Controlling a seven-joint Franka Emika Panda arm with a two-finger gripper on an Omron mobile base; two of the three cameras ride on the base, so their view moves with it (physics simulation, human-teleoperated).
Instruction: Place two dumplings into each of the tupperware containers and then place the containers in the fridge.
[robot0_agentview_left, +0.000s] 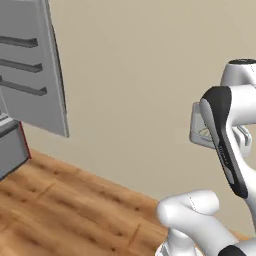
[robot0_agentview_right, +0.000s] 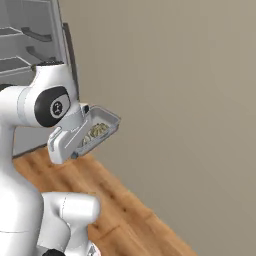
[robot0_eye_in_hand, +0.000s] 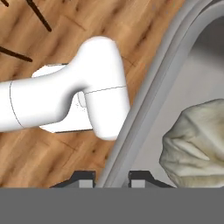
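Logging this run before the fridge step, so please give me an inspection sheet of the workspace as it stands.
Surface: wooden floor, bare where visible.
Job's things: tupperware container held in the air, tilted, dumplings inside; fridge door open, shelves visible.
Clutter: nothing seen.
Grippers: hand shut on the container's rim, one finger either side of it.
Cables: nothing seen.
Surroundings: plain beige wall beside the fridge.
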